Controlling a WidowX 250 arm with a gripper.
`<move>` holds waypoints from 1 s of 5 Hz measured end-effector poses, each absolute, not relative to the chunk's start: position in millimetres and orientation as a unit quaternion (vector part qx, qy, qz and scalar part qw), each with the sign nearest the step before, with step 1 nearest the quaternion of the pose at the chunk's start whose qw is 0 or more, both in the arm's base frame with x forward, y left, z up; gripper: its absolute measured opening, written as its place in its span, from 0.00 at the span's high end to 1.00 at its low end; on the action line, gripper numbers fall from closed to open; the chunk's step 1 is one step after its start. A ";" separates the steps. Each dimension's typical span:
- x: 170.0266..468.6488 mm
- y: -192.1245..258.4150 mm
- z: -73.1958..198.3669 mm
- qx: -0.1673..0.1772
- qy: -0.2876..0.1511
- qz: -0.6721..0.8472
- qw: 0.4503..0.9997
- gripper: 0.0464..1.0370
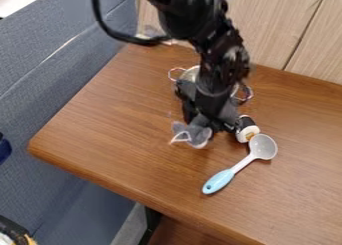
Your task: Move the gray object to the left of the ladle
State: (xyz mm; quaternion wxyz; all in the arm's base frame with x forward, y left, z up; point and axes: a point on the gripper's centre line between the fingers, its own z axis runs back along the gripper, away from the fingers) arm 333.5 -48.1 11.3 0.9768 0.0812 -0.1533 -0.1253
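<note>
The black gripper [211, 105] hangs low over the middle of the table, in front of a metal pot. Against its lower left side is the gray object [194, 134], soft-looking with a pale edge, its upper part hidden by the gripper. Whether it is held or just touching, I cannot tell. To the right and nearer the front lies the ladle [263, 147], its gray-white bowl toward the back right and its light blue handle toward the front left.
A small black-and-white round item [247, 131] lies between the gripper and the ladle's bowl. Behind the arm stands the metal pot [190, 74] with looped handles, partly hidden. The brown table [120, 134] ends at its left and front edges; a wooden panel [294, 29] rises behind.
</note>
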 end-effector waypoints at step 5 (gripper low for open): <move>340.1 -62.8 1.8 0.059 -0.134 -0.143 0.979 0.03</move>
